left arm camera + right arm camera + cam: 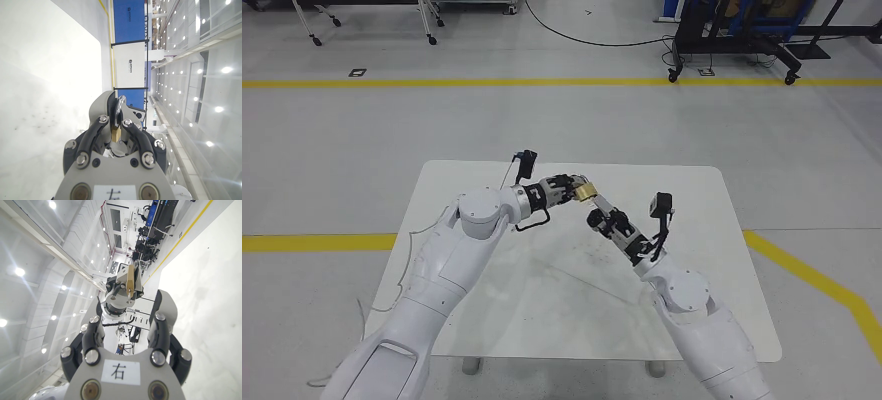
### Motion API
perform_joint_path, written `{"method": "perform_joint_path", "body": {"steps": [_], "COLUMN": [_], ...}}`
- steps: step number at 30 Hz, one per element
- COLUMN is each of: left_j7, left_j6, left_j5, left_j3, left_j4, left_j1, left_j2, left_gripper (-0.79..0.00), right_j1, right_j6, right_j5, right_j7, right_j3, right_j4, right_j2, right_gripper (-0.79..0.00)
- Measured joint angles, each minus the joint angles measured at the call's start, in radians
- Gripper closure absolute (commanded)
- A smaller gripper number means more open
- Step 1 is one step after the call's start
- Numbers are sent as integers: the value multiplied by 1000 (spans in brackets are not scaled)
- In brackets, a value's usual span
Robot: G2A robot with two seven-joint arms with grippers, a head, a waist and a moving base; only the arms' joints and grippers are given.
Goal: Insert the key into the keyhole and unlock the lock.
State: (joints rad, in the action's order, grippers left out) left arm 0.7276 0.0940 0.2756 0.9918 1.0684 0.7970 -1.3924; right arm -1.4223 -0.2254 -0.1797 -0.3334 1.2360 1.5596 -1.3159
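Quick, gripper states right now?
Left gripper: closed on the brass padlock with silver shackle.
Right gripper: open, empty.

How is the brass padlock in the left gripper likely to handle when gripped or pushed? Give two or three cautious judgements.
The padlock looks like solid brass, so it is probably heavy for its size and rigid. Its smooth metal faces may slip, though the left gripper is shut on it. The key protruding from its end might snag or twist if knocked.
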Motion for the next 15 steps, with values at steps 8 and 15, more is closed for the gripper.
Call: {"method": "perform_joint_path", "body": {"steps": [8,15], "left_j7": [-36,-49], "left_j6": [56,35], "left_j5": [47,55], "left_j3": [11,18], "left_j4": [-24,-23], "left_j1": [-8,-6], "left_j2": [-7,-9], "left_gripper": [0,0], "right_j1": [-28,-37], "right_j6": [-74,-84], "right_j5": [57,123], "right_j7": [43,119], "right_j3": [23,50], "right_j4": [33,43], "right_j2": [4,7], "right_gripper": [-699,-785]}}
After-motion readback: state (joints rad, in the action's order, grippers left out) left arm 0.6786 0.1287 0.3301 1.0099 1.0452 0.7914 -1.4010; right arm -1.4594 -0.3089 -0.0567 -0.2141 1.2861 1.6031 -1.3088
